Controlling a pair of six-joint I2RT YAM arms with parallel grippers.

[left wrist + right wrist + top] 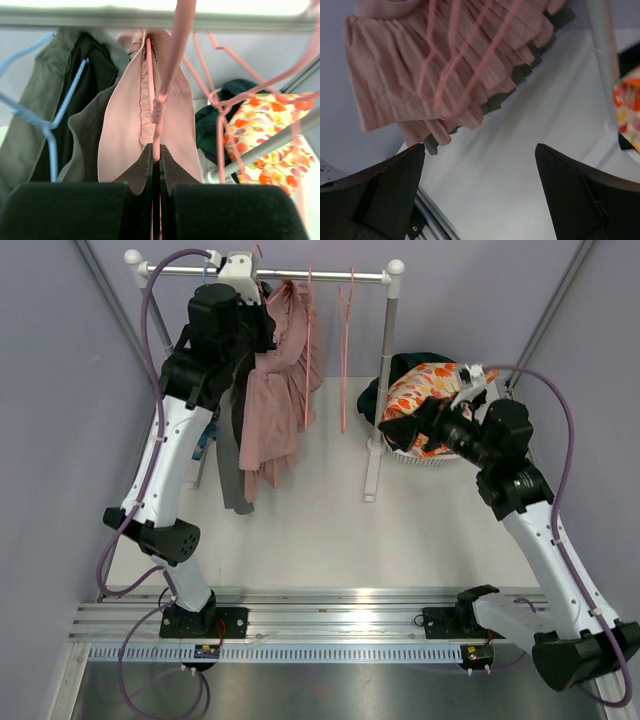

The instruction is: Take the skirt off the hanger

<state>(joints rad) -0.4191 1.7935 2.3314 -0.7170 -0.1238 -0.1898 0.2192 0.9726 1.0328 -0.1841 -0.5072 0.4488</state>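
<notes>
One rail (300, 275) carries four hangers: a blue hanger (50, 125) with dark clothes at the left, a pink hanger (159, 107) holding the single pink skirt (275, 410), and two bare pink hangers (346, 350) to its right. One basket (420, 457) of clothes sits on the tabletop (320, 530) at the right. The left pincer (156, 155) is clamped on the pink hanger's wire, with the skirt hanging just beyond its tips. The right pincer (480, 147) gapes wide, holding nothing, well to the right of the skirt.
</notes>
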